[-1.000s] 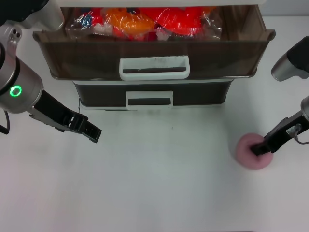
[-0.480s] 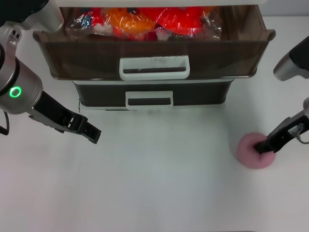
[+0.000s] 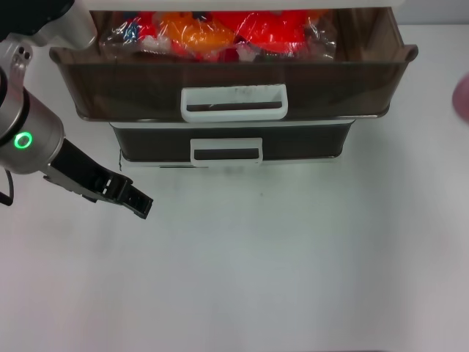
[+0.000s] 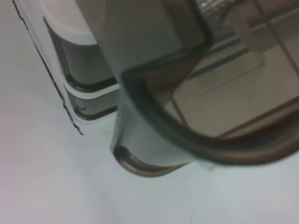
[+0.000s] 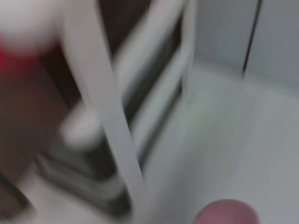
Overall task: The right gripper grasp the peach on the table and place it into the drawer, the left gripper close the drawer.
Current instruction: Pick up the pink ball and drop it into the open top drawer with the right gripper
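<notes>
Showing only as a pink sliver at the right edge of the head view, the peach (image 3: pixel 463 97) is sitting level with the drawer front and clear of the table (image 3: pixel 293 264). The right wrist view is also catching its rounded pink top (image 5: pixel 226 212) low in that picture. So little of it is visible that its long axis and the way its dimple is pointing cannot be told. The right gripper itself is not appearing in any view.

The drawer (image 3: pixel 110 88) is standing pulled open, its long axis running left to right, its white loop handle (image 3: pixel 234 103) facing the robot. Red and orange packets (image 3: pixel 220 33) are lying inside. A second, closed drawer (image 3: pixel 308 143) is sitting directly beneath.

The left gripper (image 3: pixel 139 203) is hovering over the table, near the lower drawer's left corner, its claw pointing down and to the right. Whether its fingers are apart or together cannot be told.

The table is plain white and unmarked.
</notes>
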Robot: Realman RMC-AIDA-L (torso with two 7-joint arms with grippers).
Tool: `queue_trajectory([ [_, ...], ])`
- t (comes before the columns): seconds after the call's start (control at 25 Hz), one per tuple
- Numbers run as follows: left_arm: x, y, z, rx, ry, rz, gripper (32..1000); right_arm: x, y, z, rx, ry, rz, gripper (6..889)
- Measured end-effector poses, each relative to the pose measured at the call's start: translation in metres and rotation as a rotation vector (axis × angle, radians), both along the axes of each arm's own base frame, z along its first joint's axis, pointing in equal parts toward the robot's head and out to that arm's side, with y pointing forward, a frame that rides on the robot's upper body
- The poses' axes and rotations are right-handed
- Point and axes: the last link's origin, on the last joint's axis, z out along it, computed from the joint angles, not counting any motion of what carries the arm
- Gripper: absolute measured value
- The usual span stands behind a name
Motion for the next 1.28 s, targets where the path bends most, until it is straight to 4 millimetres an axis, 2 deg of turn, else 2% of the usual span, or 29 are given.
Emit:
queue_trajectory([
  [0.16,0.0,0.0,0.0,-0.001,0.0,-0.001,876,-0.039,-0.008,0.037,0.095,0.196,0.166,54],
  [0.28,0.0,0.0,0.0,-0.001,0.001,-0.001,876,-0.069,-0.007,0.048,0.088,0.301,0.286,52],
  [0.48,0.001,0.0,0.0,-0.001,0.0,-0.002,876,-0.122,-0.007,0.027,-0.058,0.366,0.454,51],
  [0.64,0.003,0.001,-0.001,-0.004,0.0,-0.01,877,-0.153,-0.007,0.009,-0.157,0.365,0.542,51],
  [0.88,0.004,0.001,-0.002,-0.005,-0.003,-0.011,877,-0.179,-0.005,-0.017,-0.261,0.338,0.599,52],
  [1.28,0.005,0.001,-0.002,-0.005,-0.006,-0.014,876,-0.183,0.0,-0.023,-0.254,0.319,0.614,53],
])
